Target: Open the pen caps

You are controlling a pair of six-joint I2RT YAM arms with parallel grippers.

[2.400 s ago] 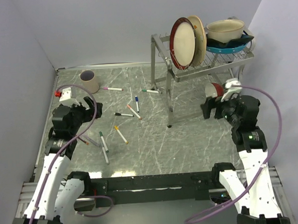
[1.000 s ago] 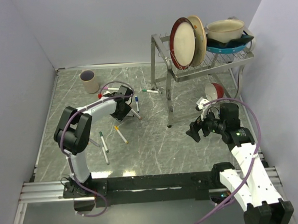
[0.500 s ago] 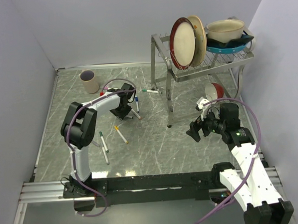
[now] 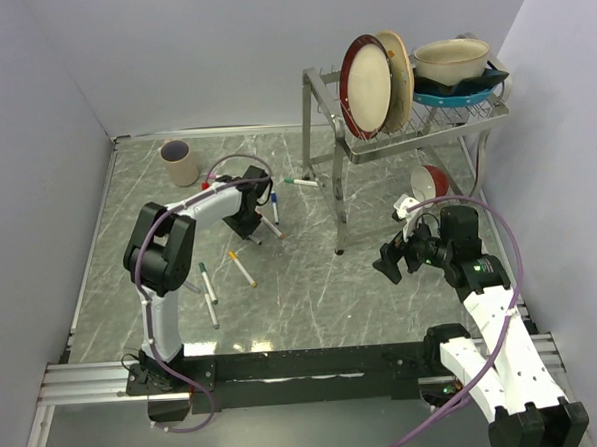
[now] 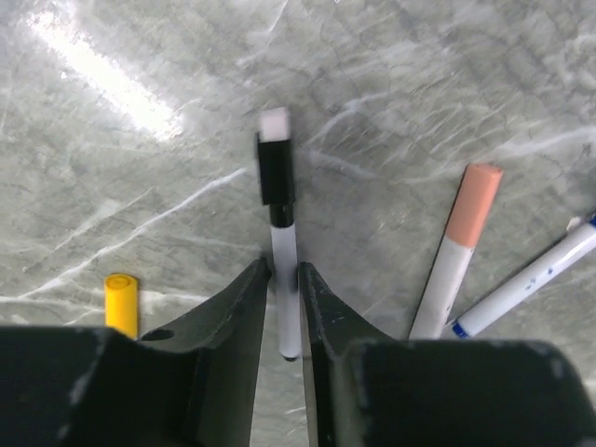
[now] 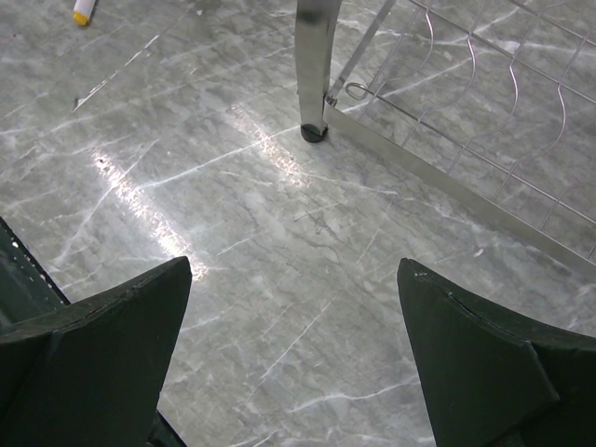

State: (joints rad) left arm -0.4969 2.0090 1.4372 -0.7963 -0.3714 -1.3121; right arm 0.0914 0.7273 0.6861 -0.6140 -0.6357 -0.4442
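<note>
The left arm (image 4: 193,211) stretches far forward over the surface (image 4: 312,283) with its wrist bent down. The left tool (image 5: 282,272) is closed on the white barrel (image 5: 285,247) of a pen lying flat. That pen's black cap (image 5: 276,169) is on the barrel just past the fingertips, toward 12 o'clock. A yellow cap (image 5: 121,303) lies at 9 o'clock and a pink cap (image 5: 473,200) at 2 o'clock. The right arm (image 4: 482,294) is folded at the elbow, and the right tool (image 6: 291,317) gapes wide above bare marble near the rack leg (image 6: 315,56).
</note>
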